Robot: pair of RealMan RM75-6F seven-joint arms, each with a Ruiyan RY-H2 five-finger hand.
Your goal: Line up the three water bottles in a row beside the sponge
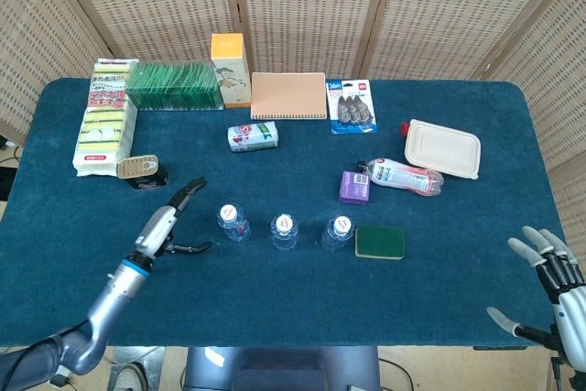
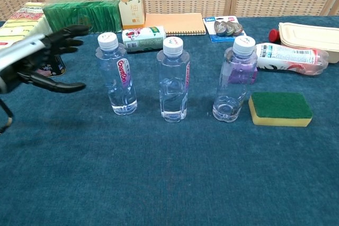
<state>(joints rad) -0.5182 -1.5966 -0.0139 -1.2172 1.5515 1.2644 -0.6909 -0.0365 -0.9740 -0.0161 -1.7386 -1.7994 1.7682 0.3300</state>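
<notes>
Item: three bottles [image 2: 174, 79], upright in a row at 9 o'clock of the sponge [image 2: 280, 108]. Left hand [image 2: 39, 56] fingers spread, empty; draw it clear without brushing the end bottle [image 2: 116, 73].

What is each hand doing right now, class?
Left hand: open, holding nothing, apart from the bottles.
Right hand: open, holding nothing.

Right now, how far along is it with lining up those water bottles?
It looks nearly finished. All three water bottles stand upright in a row, the end one beside the sponge. Nothing is in hand: the left robot hand is open, clear of them. Possibly nothing is left.
</notes>
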